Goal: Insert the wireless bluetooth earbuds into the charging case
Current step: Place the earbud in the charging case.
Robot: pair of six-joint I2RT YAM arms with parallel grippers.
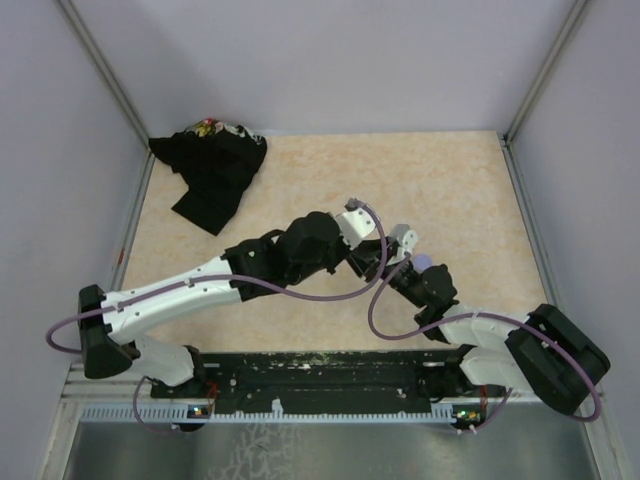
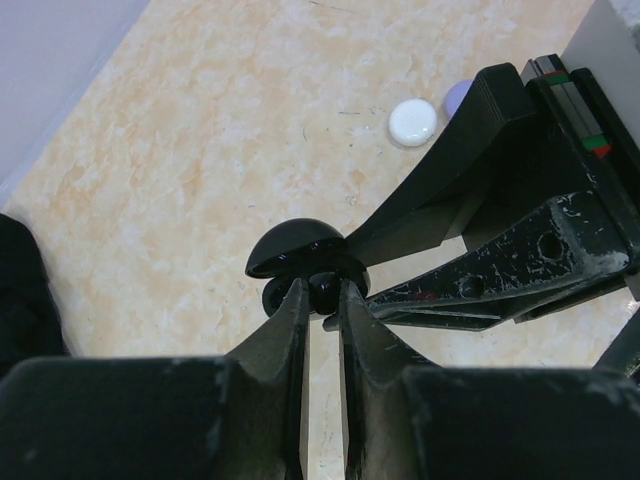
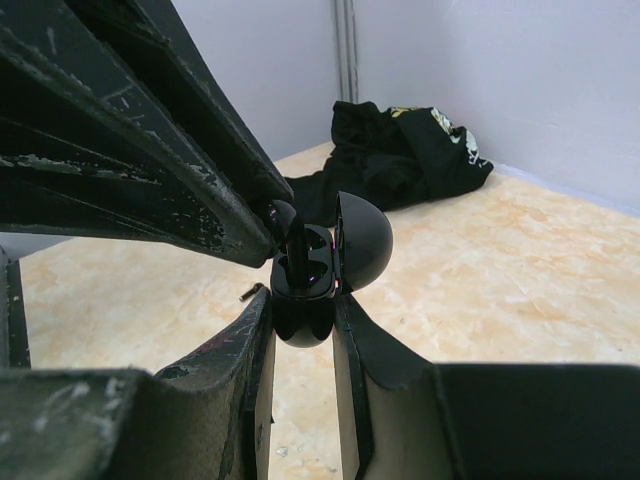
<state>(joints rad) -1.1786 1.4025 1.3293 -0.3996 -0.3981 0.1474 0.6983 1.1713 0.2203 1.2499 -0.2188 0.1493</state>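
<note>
At the far left rear corner of the table [image 1: 450, 180] lies a crumpled black garment [image 1: 210, 170], well clear of the work. The left gripper [image 2: 320, 298] reaches in to the centre with its jaws drawn to a narrow gap, pinching a dark earbud [image 3: 296, 250] at the fingertips. The earbud stands roughly upright, its lower end already inside the black charging case [image 2: 298, 245]; whether it is fully seated cannot be determined. The hinged lid [image 3: 365, 240] stands open to the right of the earbud. The right gripper [image 3: 303, 298] clamps the body of the case from both sides and holds it above the table. To the right, beyond the grippers, a round white disc [image 2: 412, 122] and a round lavender disc [image 2: 458, 95] rest on the table surface, close to each other; the right fingers partly hide the lavender one. The step in hand appears to be insertion of this earbud into its well. The next move calls for a short, straight push along the well axis while the right gripper keeps the case steady, then release by the left jaws without tilting the earbud or catching the lid.
</note>
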